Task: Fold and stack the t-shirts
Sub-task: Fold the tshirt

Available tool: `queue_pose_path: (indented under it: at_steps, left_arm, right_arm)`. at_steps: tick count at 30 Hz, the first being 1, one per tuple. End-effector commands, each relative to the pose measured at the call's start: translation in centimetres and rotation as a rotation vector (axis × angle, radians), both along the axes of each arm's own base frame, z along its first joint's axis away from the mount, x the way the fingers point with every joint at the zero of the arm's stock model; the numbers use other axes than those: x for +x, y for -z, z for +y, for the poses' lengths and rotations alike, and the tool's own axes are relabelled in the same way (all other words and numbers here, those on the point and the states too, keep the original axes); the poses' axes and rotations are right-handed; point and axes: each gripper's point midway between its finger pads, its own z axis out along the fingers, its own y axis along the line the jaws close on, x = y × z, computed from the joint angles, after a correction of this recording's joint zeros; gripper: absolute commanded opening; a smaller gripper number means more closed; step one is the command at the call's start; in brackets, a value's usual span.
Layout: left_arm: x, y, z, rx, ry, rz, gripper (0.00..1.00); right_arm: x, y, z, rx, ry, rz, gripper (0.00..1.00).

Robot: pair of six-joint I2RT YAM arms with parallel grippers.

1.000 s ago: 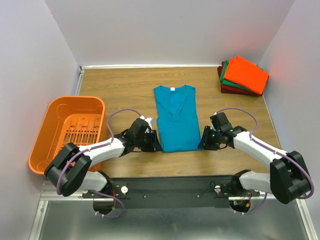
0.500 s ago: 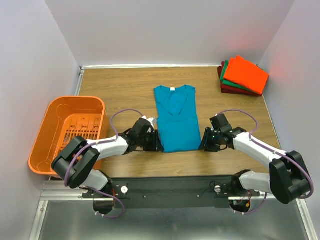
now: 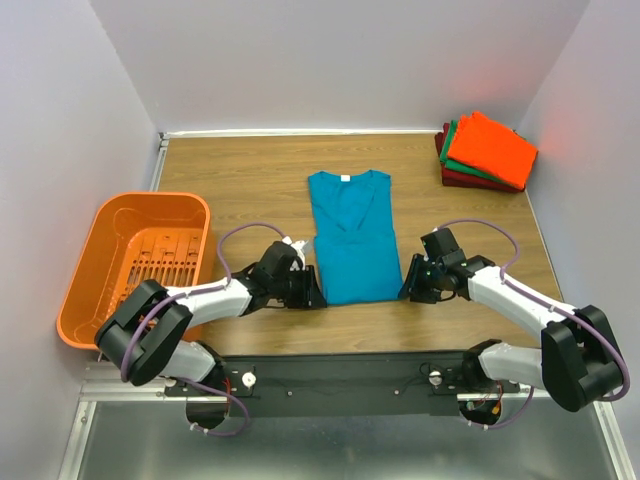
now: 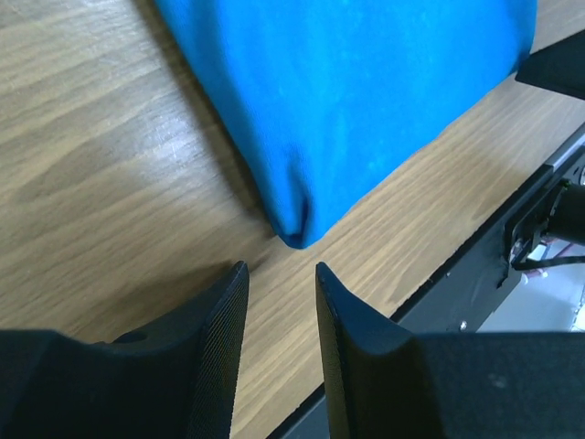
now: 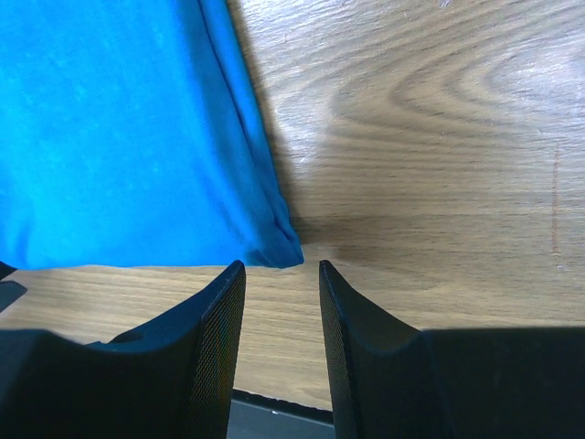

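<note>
A teal-blue t-shirt (image 3: pixel 351 238), sleeves folded in, lies lengthwise mid-table, its white neck label at the far end. My left gripper (image 3: pixel 312 291) is open and empty just off the shirt's near-left corner (image 4: pixel 297 229). My right gripper (image 3: pixel 407 287) is open and empty just off the near-right corner (image 5: pixel 279 249). Neither touches the cloth. A stack of folded shirts (image 3: pixel 487 152), bright orange on top over green and dark red, lies at the far right corner.
An orange plastic slotted basket (image 3: pixel 137 262) stands at the left edge of the table. The table's near edge and a black mounting rail (image 3: pixel 350 372) run just behind both grippers. Grey walls close in the far side and both ends.
The left gripper has crept a little lower; the left arm's elbow shifted slightly. The shirt has not moved.
</note>
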Motion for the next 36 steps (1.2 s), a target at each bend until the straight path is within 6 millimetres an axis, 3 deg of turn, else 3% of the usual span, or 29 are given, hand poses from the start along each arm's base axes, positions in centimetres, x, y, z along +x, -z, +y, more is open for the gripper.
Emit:
queue_pose_path:
  at_steps: [1,8,22,31,32,36]
  left_arm:
    - [-0.3,-1.4,-0.6,-0.056,0.04,-0.042,0.44]
    - [0.5,-1.7,-1.7,-0.1,0.021,-0.038,0.44]
    - [0.8,0.8,-2.2,-0.07,-0.019,0.019,0.43]
    - [0.4,1.9,-1.7,-0.015,-0.04,0.06,0.21]
    - [0.5,1.9,-1.7,-0.01,-0.041,0.055,0.19]
    - [0.6,1.6,-1.5,0.012,-0.036,0.05,0.12]
  right_arm:
    - [1.0,-0.7,-0.2,-0.008,0.024,-0.041,0.45]
    - [1.1,-0.6,-0.2,-0.015,0.029,-0.042,0.45]
    - [1.4,0.5,0.0,-0.003,0.05,-0.038,0.45]
    - [0.7,1.7,0.2,0.021,0.066,-0.013,0.44]
    - [0.7,1.7,0.2,0.023,0.067,-0.012,0.42]
    - [0.3,1.7,0.4,0.044,0.066,-0.008,0.16]
